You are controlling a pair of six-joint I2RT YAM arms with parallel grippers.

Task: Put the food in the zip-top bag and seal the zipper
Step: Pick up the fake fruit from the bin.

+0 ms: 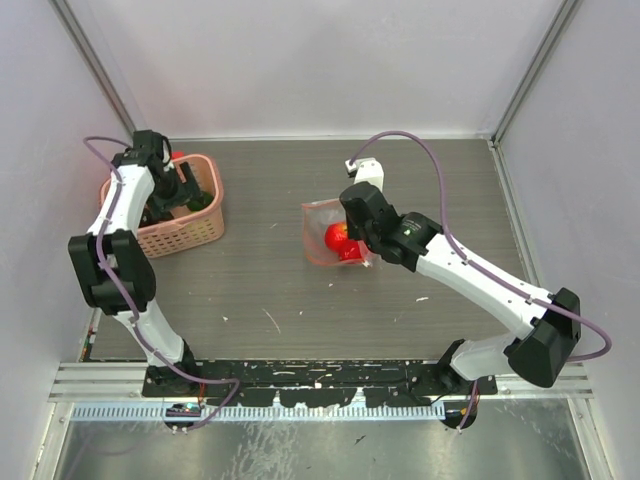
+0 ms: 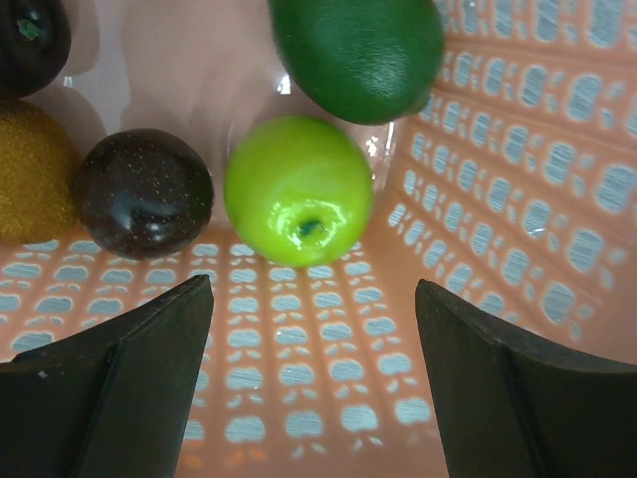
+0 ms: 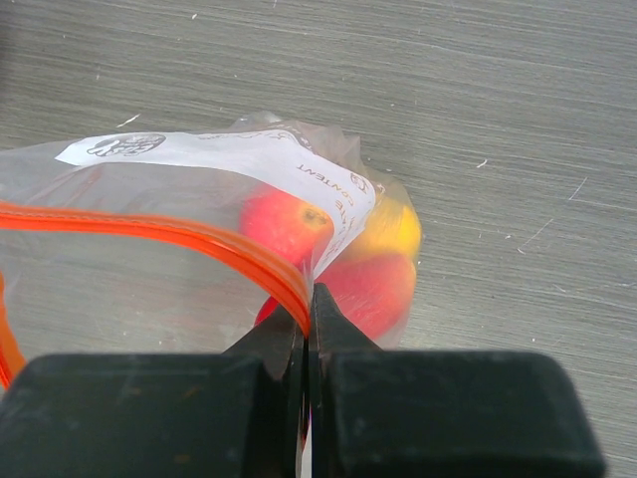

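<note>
**Bag about half loaded, zipper wide open, more fruit waiting in the basket**

So here's where things stand. The bag (image 1: 320,222) lies on the worktop (image 1: 300,300) roughly in the middle, with its mouth open. I can see at least three pieces in it: a red fruit (image 3: 284,224), a second red one (image 3: 373,289) below it, and a yellow one (image 3: 396,229) tucked behind. So part of the loading is done.

The right fingers (image 3: 307,309) are pinched tight on the orange zipper (image 3: 199,236), right at the edge of the mouth, holding that side up. The strip curves away to the left and clearly isn't pressed together, so no sealing has happened yet.

Over at the far left, the left arm is down inside the pink basket (image 1: 190,235). The left fingers (image 2: 169,339) are spread wide with nothing between them, hovering well above the basket floor. Right ahead of them sits a green apple (image 2: 297,189), which looks like the next pick to me. Near it are a dark green fruit (image 2: 358,55), a dark plum (image 2: 144,194), a yellow-brown fruit (image 2: 30,174) and another dark one (image 2: 30,35) in the corner.

My read: somewhere under halfway. Five pieces left to carry over, then the whole zipper needs closing. The bag is small, so fitting everything could get tight.
</note>
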